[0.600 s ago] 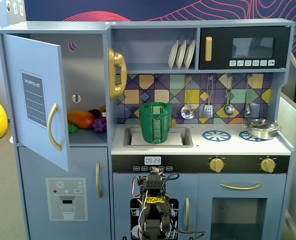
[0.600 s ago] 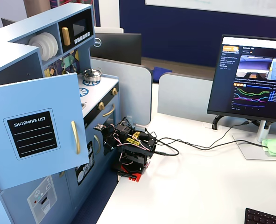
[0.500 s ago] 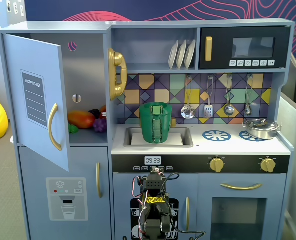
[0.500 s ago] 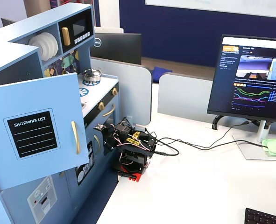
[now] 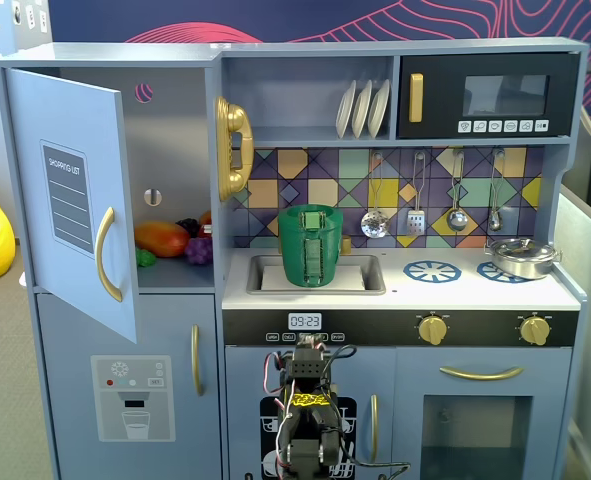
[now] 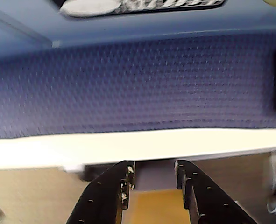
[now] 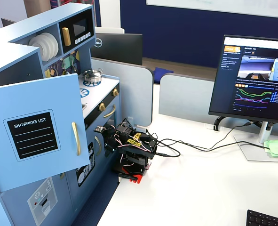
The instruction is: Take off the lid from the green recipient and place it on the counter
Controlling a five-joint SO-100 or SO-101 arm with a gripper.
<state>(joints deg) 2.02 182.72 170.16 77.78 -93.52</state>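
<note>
Green recipient (image 5: 310,246): one, upright in sink recess of white table (image 5: 495,291). Lid (image 5: 310,209): one, only edge visible on recipient's rim. One steel pot (image 5: 521,256) on right burner; two blue burners. Three plates (image 5: 363,108) on shelf. Tool (image 6: 154,179): fingers slightly apart, empty; folded arm (image 5: 305,415) low before cabinet, tips hidden in both fixed views.

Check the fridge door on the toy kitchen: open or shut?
Open. The fridge door swings out toward the camera, exposing toy fruit on the shelf inside.
</note>
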